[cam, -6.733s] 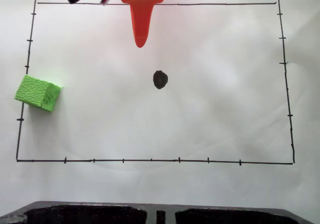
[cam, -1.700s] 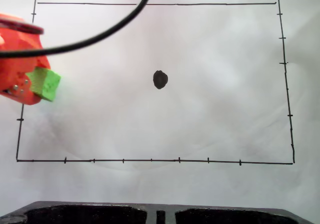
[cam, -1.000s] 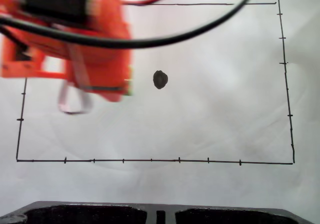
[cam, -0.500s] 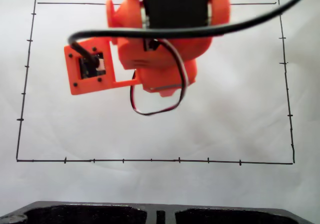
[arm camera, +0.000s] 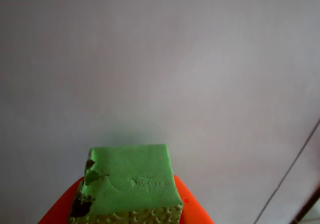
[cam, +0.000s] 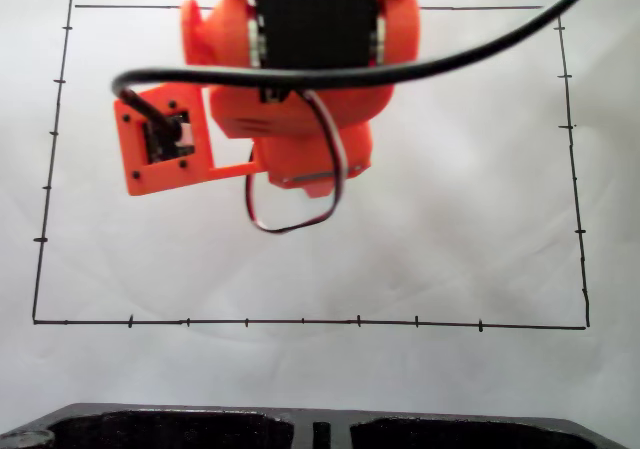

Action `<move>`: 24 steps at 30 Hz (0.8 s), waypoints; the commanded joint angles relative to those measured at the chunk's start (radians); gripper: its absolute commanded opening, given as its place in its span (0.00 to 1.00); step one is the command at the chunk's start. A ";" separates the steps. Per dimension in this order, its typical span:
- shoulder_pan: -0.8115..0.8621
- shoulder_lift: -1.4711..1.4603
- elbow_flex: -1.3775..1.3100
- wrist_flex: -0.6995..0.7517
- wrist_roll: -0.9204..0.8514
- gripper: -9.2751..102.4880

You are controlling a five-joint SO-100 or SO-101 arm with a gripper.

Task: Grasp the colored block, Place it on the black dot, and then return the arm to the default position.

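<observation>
My orange arm (cam: 290, 109) hangs over the middle of the marked rectangle in the fixed view, with its black motor on top and the small camera module (cam: 165, 139) sticking out to the left. Its body hides the black dot and the fingertips there. In the wrist view the green cube (arm camera: 131, 181) sits at the bottom edge, smooth face up and pebbled side toward the camera. My gripper (arm camera: 132, 209) is shut on it, with an orange finger (arm camera: 195, 211) showing beneath it. White paper lies below the cube.
Thin black border lines with tick marks (cam: 300, 321) frame the white sheet; one runs across the wrist view's right corner (arm camera: 290, 179). A black cable (cam: 480, 44) arcs over the upper right. A dark moulded part (cam: 200, 424) lines the bottom edge.
The arm picked the cube up at the left border and swung right over the centre, covering the black dot. In the last half second it shifted slightly left.
</observation>
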 commanded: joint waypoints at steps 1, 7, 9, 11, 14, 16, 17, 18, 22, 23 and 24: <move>-0.003 0.000 -0.002 -0.006 -0.005 0.26; -0.017 -0.023 0.005 -0.008 -0.012 0.38; -0.018 -0.026 0.006 -0.008 -0.014 0.42; -0.020 -0.026 0.008 -0.005 -0.021 0.45; -0.029 0.011 0.023 0.008 -0.041 0.50; -0.029 0.058 0.044 0.018 -0.055 0.51; -0.028 0.087 0.060 0.021 -0.064 0.52; -0.025 0.118 0.075 0.026 -0.077 0.52; -0.014 0.233 0.109 0.078 -0.107 0.51; -0.012 0.261 0.109 0.097 -0.115 0.51; -0.008 0.288 0.106 0.117 -0.126 0.51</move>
